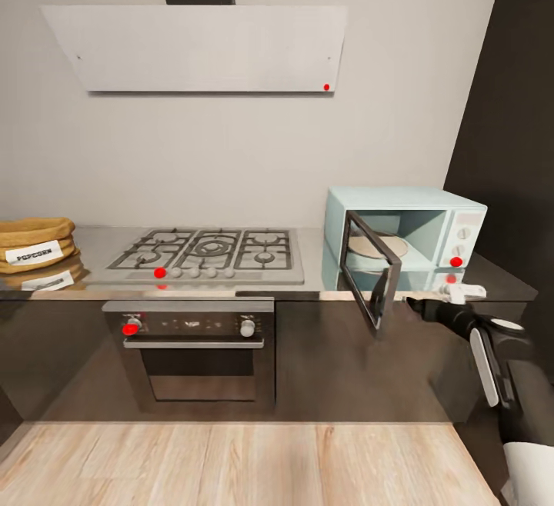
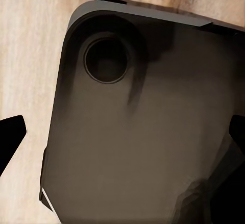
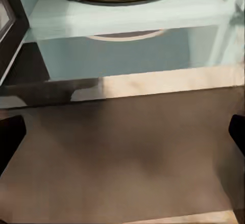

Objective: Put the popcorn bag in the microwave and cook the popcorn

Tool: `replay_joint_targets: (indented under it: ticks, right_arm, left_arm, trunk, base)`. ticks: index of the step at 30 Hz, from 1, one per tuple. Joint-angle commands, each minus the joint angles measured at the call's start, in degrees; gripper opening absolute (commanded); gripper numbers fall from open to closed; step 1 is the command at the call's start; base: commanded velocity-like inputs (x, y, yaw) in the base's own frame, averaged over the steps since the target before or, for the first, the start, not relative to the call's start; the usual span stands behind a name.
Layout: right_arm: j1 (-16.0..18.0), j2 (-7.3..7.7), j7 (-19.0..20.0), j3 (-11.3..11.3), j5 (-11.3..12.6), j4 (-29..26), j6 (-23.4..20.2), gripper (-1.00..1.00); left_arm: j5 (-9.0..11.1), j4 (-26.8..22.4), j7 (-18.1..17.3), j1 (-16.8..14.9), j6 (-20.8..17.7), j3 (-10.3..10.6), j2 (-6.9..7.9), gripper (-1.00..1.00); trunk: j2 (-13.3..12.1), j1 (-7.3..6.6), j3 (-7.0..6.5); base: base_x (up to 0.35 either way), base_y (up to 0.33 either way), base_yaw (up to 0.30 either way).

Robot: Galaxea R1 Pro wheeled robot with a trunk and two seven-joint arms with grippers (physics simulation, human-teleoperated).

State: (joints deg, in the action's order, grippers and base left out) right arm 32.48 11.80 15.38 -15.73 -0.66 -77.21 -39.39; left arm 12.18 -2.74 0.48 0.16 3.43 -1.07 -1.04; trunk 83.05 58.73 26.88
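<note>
So the robot was parked in front of the kitchen counter (image 1: pixel 100 248), looking down over the whole run of it. The popcorn bag (image 1: pixel 35 243) sat way over at the left end of the counter, upright, white POPCORN label facing out, with its reflection showing in the shiny steel right under it. Between it and the microwave (image 1: pixel 404 235) was the gas hob (image 1: pixel 206 252), so the bag and the microwave were well apart. The microwave stood at the right end with its door (image 1: pixel 372 269) swung wide open, sticking out past the counter edge, and you could see the pale round turntable (image 1: pixel 377 248) inside. Nothing was sitting on the turntable.

The right arm was reaching up from the lower right, and the right pincer (image 1: pixel 462 288) hung just in front of the counter edge below the microwave's knob panel, beside the open door and not touching it. In the right wrist view the two dark fingertips (image 3: pixel 10 137) sat far out at opposite edges of the picture with nothing between them, so it was spread open and empty. That view looked at the microwave floor and the dark cabinet front (image 3: pixel 122 152) underneath.

Left pincer (image 2: pixel 122 132) was the same deal: fingertips wide apart, holding nothing, pointed down at the robot's own dark base (image 2: pixel 132 132) over the wood floor (image 2: pixel 30 50).

Below the hob was the built-in oven (image 1: pixel 196 356), and the white extractor hood (image 1: pixel 200 48) hung above.
</note>
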Motion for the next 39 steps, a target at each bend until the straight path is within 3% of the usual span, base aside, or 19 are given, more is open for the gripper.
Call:
replay_joint_targets:
  ticks: [1, 2, 4, 6, 8, 9, 11, 16, 17, 19, 23, 26, 32, 39]
  right_arm:
    - [0.04, 0.73, -0.06, -0.74, 0.07, 0.32, -0.12, 1.0]
    - [0.04, 1.83, -0.78, -2.07, -0.19, 1.43, 0.03, 1.0]
    - [0.04, 4.63, -1.68, -6.35, -4.86, 10.91, 0.64, 1.0]
    - [0.04, 5.22, -1.63, -7.84, -7.78, 19.97, 3.16, 1.0]
    - [0.04, 5.42, -1.5, -8.36, -10.18, 30.51, 7.74, 1.0]
    - [0.04, 5.48, -1.39, -8.46, -11.8, 41.26, 12.78, 1.0]
    - [0.04, 5.2, -1.37, -8.38, -13.8, 54.83, 19.06, 1.0]
    - [-1.04, 3.99, -2.21, -8.18, -18.88, 76.57, 29.24, 1.0]
    - [-3.26, 3.65, -2.34, -8.18, -19.44, 77.8, 30.72, 1.0]
    - [-6.98, 1.46, -2.7, -8.12, -20.21, 78.72, 31.97, 1.0]
    - [-8.79, -0.49, -3.07, -8.11, -21.92, 79.06, 32.6, 1.0]
    - [-14.0, -2.57, -4.66, -8.18, -22.0, 79.13, 32.71, 1.0]
    - [-16.25, -3.22, -7.42, -8.12, -22.4, 79.13, 32.81, 1.0]
    - [-16.31, -3.77, -7.55, -8.01, -22.64, 79.09, 32.87, 1.0]
  left_arm:
    - [0.3, -0.07, 0.05, 0.01, 0.09, -0.07, -0.02, 1.0]
    - [0.3, -0.07, 0.05, 0.0, 0.09, -0.07, -0.02, 1.0]
    - [0.3, -0.07, 0.05, 0.01, 0.09, -0.07, -0.02, 1.0]
    - [0.3, -0.07, 0.05, 0.01, 0.09, -0.07, -0.02, 1.0]
    - [0.3, -0.07, 0.05, 0.01, 0.09, -0.07, -0.02, 1.0]
    - [0.3, -0.07, 0.05, 0.0, 0.09, -0.07, -0.02, 1.0]
    - [0.3, -0.07, 0.05, -0.02, 0.09, -0.07, -0.02, 1.0]
    - [0.3, -0.04, 0.05, -0.01, 0.09, -0.07, -0.02, 1.0]
    - [0.3, -0.01, 0.05, -0.01, 0.09, -0.07, -0.02, 1.0]
    - [0.3, -0.01, 0.05, 0.01, 0.09, -0.07, -0.02, 1.0]
    - [0.36, 0.0, 0.06, -0.01, 0.09, -0.09, -0.03, 1.0]
    - [0.59, 0.02, 0.1, 0.0, 0.09, -0.08, -0.02, 1.0]
    - [2.38, -0.02, 0.06, 0.01, 0.09, -0.07, 0.0, 1.0]
    - [2.58, -0.05, 0.05, 0.01, 0.09, 0.01, -0.02, 1.0]
  trunk:
    - [0.03, 0.0, 0.05]
    - [0.03, 0.0, 0.05]
    - [0.03, 0.0, 0.05]
    - [0.03, 0.0, 0.05]
    - [0.03, 0.0, 0.05]
    - [0.03, 0.0, 0.05]
    - [0.03, 0.0, 0.05]
    - [0.03, 0.0, 0.05]
    - [0.03, 0.0, 0.05]
    - [0.03, 0.0, 0.05]
    - [0.03, 0.0, 0.05]
    - [0.03, 0.0, 0.05]
    - [0.03, 0.0, 0.05]
    - [0.03, 0.0, 0.05]
  base:
    - [0.0, 0.016, 0.0]
    - [0.0, 0.008, 0.0]
    - [0.0, 0.002, 0.0]
    - [0.0, 0.0, 0.0]
    - [0.0, 0.0, 0.0]
    - [0.0, 0.0, 0.0]
    - [0.0, 0.0, 0.0]
    - [0.0, 0.0, 0.0]
    - [0.0, 0.0, 0.0]
    - [0.0, 0.0, 0.0]
    - [0.0, 0.0, 0.0]
    - [0.0, 0.0, 0.0]
    - [0.0, 0.0, 0.049]
    - [0.0, 0.0, 0.252]
